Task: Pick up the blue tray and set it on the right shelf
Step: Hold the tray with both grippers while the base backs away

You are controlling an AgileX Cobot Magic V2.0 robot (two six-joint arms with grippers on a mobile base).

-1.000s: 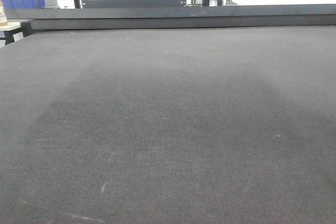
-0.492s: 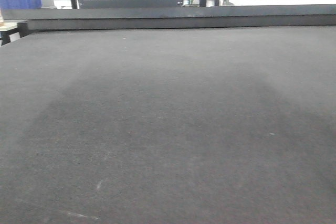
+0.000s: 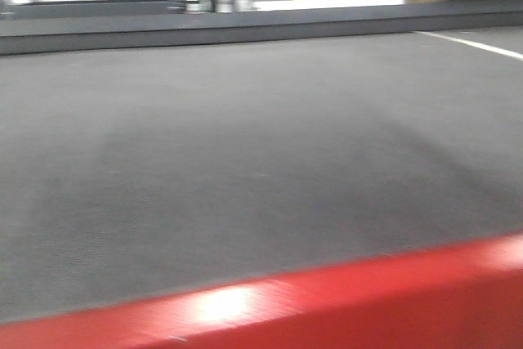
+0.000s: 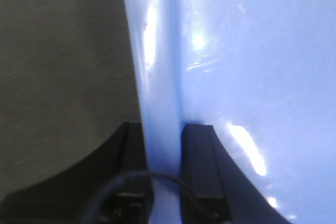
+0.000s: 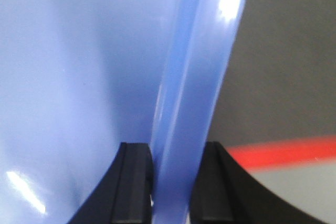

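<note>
Counting from the left: one left gripper, showing two black fingers, squared at the tips, matte. Pinching the rolled rim of the one blue tray, one finger sitting on each side of that rim and touching it. Looping across the base of the fingers, one thin dark cable. Showing to the left of the rim, the dark, finely woven table top.

Gleaming as glossy periwinkle plastic, smooth, catching several white highlights. Spreading rightward from the left gripper as one broad, flat face, with the rim running from near to far and leaning slightly.

Moving right: one right gripper, again with two black fingers, clamping the opposite rim of the same tray, one finger on either side. Hanging between the two grippers, then, with its span lying left to right across the robot; not telling from these close views which axis is the long one, nor how high above the table. Showing beyond the right rim, dark table top and one red frame rail.

Looking ahead in the front view: one wide dark table, blurred, with one glossy red rail crossing the bottom edge. Showing only a strip of the tray there, along the top left edge.
</note>
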